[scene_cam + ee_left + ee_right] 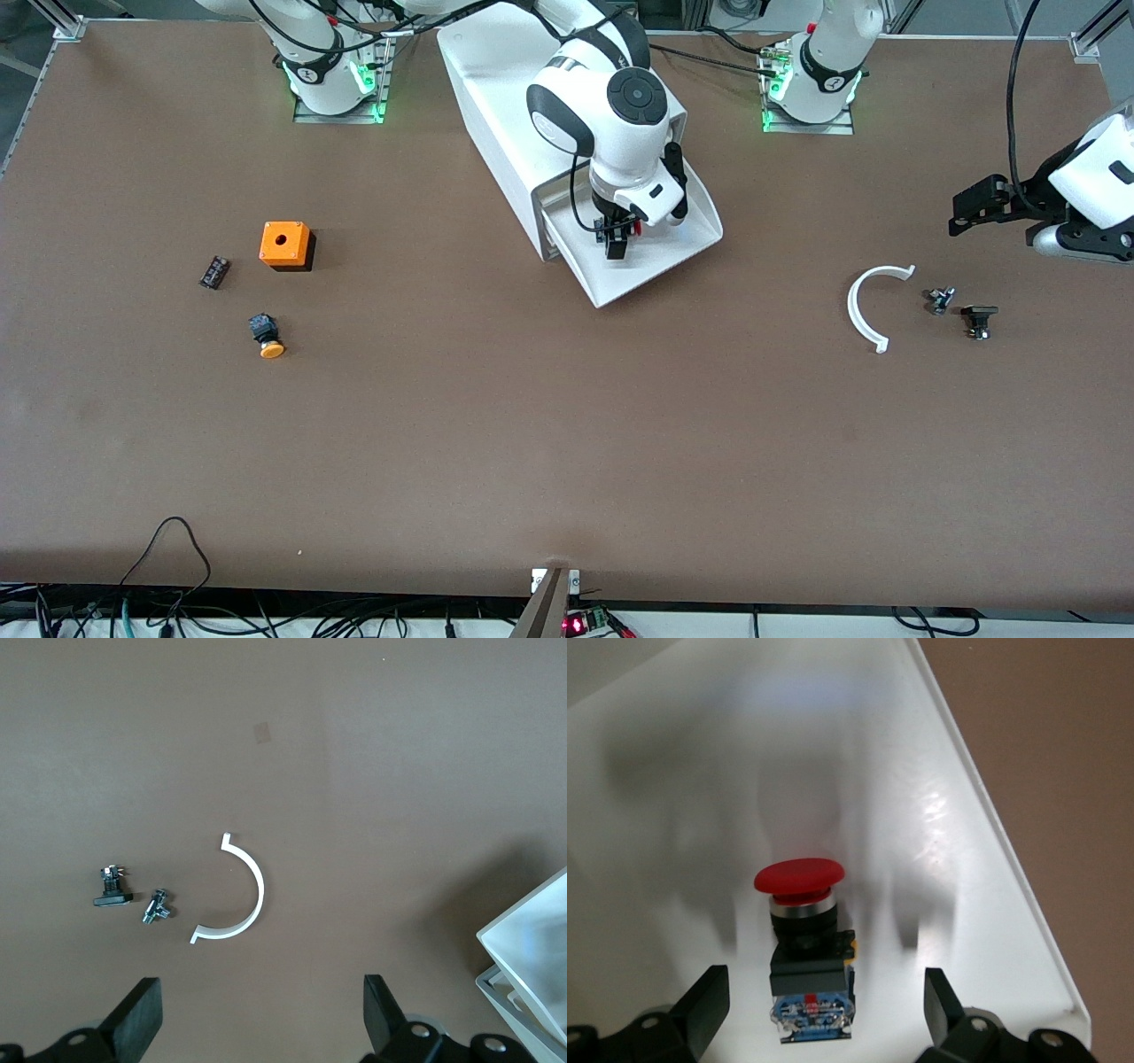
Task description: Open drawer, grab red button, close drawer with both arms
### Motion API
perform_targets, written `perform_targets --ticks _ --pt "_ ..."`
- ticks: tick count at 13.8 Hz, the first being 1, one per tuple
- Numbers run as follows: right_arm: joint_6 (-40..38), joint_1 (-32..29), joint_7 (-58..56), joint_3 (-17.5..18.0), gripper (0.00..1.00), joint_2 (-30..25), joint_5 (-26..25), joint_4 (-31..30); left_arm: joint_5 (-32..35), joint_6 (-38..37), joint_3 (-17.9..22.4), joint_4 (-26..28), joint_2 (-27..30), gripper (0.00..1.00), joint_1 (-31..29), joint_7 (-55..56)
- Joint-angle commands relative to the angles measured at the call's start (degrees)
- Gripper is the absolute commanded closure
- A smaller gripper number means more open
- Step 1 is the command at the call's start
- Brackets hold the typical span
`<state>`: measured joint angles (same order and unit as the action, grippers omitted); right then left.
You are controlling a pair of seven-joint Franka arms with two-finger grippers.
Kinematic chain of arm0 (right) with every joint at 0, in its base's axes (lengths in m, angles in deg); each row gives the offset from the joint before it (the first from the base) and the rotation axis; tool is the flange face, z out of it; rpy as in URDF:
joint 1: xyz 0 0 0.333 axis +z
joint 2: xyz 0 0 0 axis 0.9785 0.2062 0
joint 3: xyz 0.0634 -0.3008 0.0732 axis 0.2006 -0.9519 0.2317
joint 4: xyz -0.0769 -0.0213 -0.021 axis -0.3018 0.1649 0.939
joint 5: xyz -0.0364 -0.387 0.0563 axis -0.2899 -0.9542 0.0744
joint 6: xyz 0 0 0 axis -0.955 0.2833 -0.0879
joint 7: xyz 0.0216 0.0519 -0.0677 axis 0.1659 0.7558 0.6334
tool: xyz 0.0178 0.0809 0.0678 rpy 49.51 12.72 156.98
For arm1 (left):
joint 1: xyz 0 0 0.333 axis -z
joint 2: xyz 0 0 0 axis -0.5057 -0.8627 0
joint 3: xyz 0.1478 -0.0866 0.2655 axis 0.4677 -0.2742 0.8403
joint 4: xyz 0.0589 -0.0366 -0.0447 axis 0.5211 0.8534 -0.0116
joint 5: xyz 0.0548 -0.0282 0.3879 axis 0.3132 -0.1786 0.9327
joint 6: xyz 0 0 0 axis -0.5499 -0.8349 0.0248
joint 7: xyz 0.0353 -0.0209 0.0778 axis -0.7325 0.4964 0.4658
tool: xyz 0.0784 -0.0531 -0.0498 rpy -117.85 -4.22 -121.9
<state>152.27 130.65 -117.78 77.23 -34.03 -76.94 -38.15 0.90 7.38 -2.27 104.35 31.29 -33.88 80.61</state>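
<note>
Inside the pulled-out drawer [660, 257] lay the button [804, 939], between the right gripper's [819, 1010] parted jaws. Judged light, rigid; black body offers flat grip. Left gripper [257, 1019] waited, jaws apart, above the surface [567, 443].

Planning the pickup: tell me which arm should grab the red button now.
Right. The right gripper hangs open inside the pulled-out drawer, fingers straddling the red button. The left gripper waits open over the table's end.
</note>
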Motion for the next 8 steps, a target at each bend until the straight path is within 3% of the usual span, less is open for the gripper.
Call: perform_targets --ticks 1,8 --pt "-1.4 -0.3 -0.5 -0.2 0.02 1.6 -0.5 3.0 1.4 -0.3 -0.1 -1.9 -1.1 0.00 0.1 0.5" --pt "-1.5 -0.5 -0.5 0.0 0.01 2.2 -0.2 3.0 1.2 -0.5 -0.1 -1.9 -1.0 0.00 0.1 0.6"
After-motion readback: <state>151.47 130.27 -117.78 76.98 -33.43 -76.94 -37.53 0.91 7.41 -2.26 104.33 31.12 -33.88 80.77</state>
